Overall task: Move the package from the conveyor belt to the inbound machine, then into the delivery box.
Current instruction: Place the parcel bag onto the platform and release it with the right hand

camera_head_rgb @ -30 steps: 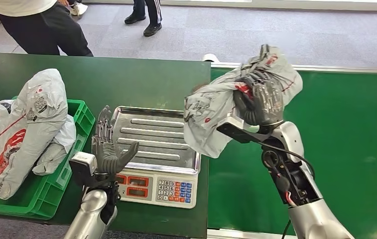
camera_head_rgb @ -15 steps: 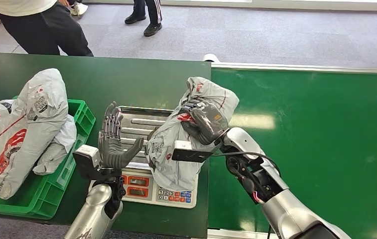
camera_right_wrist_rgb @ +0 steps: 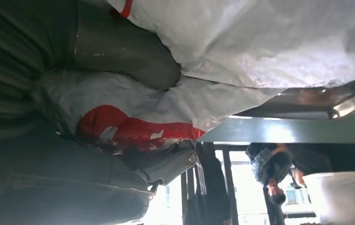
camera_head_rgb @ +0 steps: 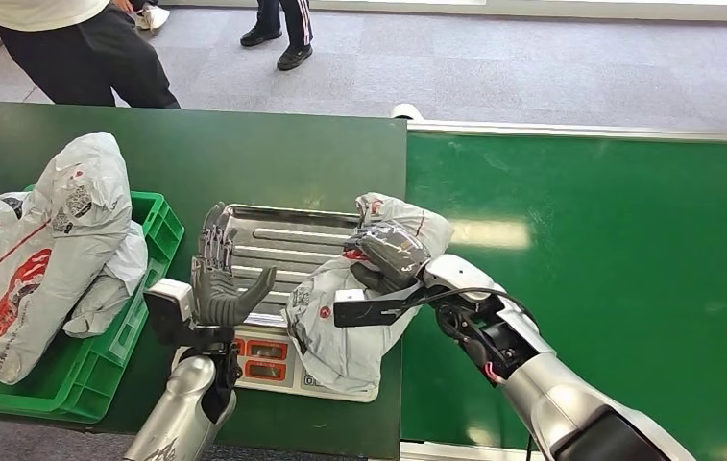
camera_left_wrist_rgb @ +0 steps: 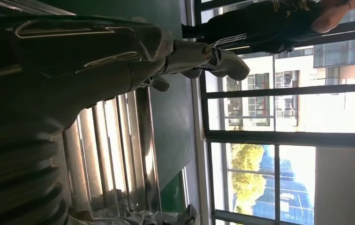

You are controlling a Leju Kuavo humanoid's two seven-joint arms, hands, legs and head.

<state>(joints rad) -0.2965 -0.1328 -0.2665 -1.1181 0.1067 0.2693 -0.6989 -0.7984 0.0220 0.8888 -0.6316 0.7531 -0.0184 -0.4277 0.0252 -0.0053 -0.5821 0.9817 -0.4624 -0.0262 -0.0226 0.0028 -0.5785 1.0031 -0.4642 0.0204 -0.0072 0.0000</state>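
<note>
Right hand [camera_head_rgb: 385, 255] grips package [camera_head_rgb: 345, 322] atop scale [camera_head_rgb: 278, 248]; left hand [camera_head_rgb: 217, 283] spread beside.

Right hand [camera_head_rgb: 390, 254] gripping a grey plastic package [camera_head_rgb: 350, 317], fingers wrapped over its upper end. Package lying on the right part of the scale [camera_head_rgb: 287, 298], draped over the steel tray and covering part of the keypad, its lower end at the scale's front edge. Left hand [camera_head_rgb: 220, 279] raised at the scale's left edge, fingers apart and pointing up, holding nothing. Green bin [camera_head_rgb: 153, 226] left of the scale, heaped with grey parcels [camera_head_rgb: 57, 240]. Green conveyor belt [camera_head_rgb: 609, 259] right of the scale. People's legs [camera_head_rgb: 100, 58] on the floor beyond the scale.
</note>
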